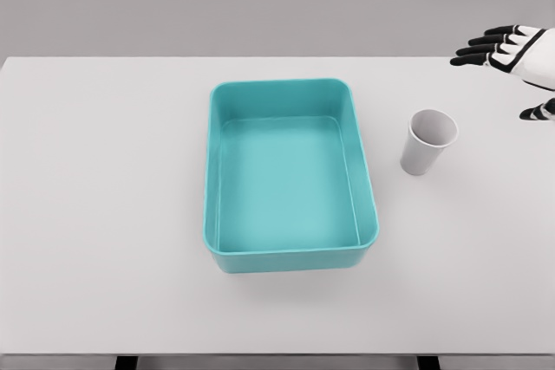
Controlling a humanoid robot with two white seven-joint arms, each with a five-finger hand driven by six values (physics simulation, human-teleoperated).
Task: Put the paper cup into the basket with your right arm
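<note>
Paper cup placement starts from a wide white table that fills almost the whole head view. At the middle of it sits the teal basket, a rectangular tub with rounded corners and solid walls, lying open side up with nothing in it. At about three o'clock from the basket, near but not touching its right wall, stands the paper cup, white, upright, its open mouth facing up.

At roughly one o'clock from the cup, at the far right edge of the view, the right hand hangs well apart from the cup. Its dark-tipped fingers are spread and point toward nine o'clock, with the thumb separate below them; the hand holds nothing. Much of the palm and all of the arm are cut off by the frame, so its exact height over the table is probably above cup level, though I cannot be sure. The left arm does not show.

The step in hand looks like the reach. To do it well, the hand should come down from the cup's three o'clock side, keep the fingers wide until they bracket the cup's wall at mid-height, and close gently, since a light empty cup tips or crushes easily. Nudging it toward the basket wall before closing would spoil the grasp.
</note>
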